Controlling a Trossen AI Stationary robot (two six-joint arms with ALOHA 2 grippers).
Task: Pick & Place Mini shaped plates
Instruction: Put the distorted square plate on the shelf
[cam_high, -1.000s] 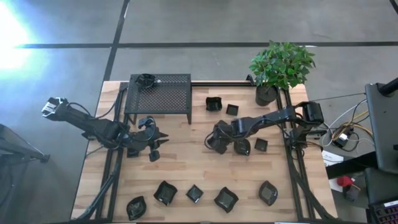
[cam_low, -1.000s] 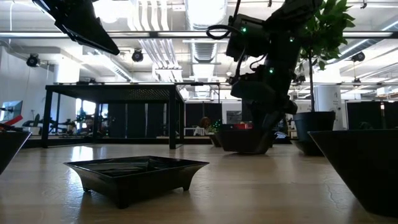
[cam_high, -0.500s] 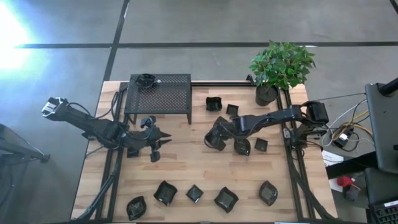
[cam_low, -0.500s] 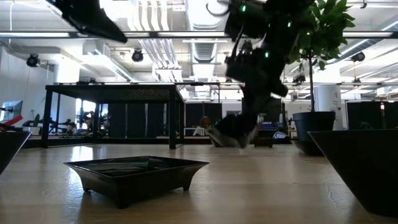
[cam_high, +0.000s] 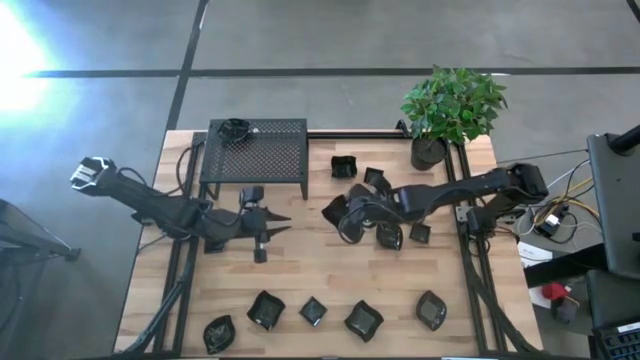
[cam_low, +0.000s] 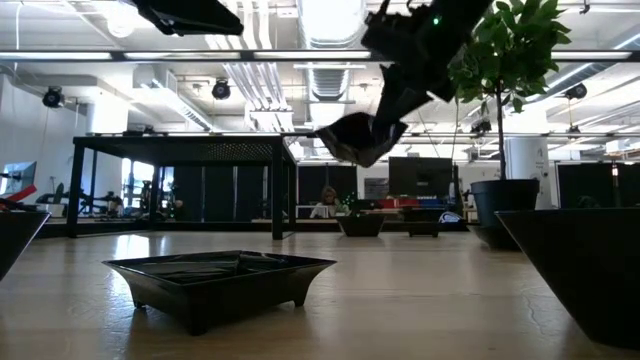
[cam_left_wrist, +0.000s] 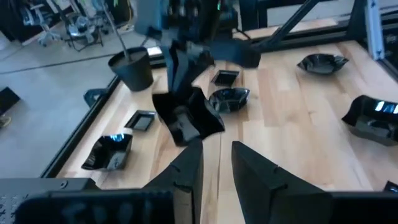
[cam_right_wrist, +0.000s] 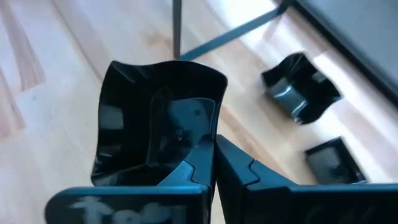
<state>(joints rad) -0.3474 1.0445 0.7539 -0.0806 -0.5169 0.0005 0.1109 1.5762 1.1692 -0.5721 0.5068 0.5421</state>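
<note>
Glossy black, a mini shaped plate (cam_right_wrist: 158, 121) is pinched by its rim in the right hand (cam_high: 345, 215) and is held clear of the pale wooden desk (cam_high: 300, 260), near the middle and just off the front corner of the black perforated stand (cam_high: 256, 152); in the low view the same plate (cam_low: 355, 138) is seen hanging tilted in the air, about level with the stand's top. The right hand's fingers are pressed together on the plate wall, so the pick is judged to be done and the carry to be in hand. One small dark item (cam_high: 235, 128) is already seen on the stand's far corner, though what it is cannot be told; the stand is therefore judged the likely place of delivery, without certainty. Other plates are left lying on the desk: a row of five (cam_high: 313, 311) along the near edge and a few more (cam_high: 343, 166) beside the plant pot (cam_high: 428, 152). The left hand (cam_high: 285, 222) is held spread and empty above the desk, in front of the stand, its fingers pointed toward the carried plate. For the next move, the plate would need to be raised above the stand's edge, levelled over bare mesh, lowered until it is borne, and only then released, though the left hand is being brought up to the plate, as if to take it over
</note>
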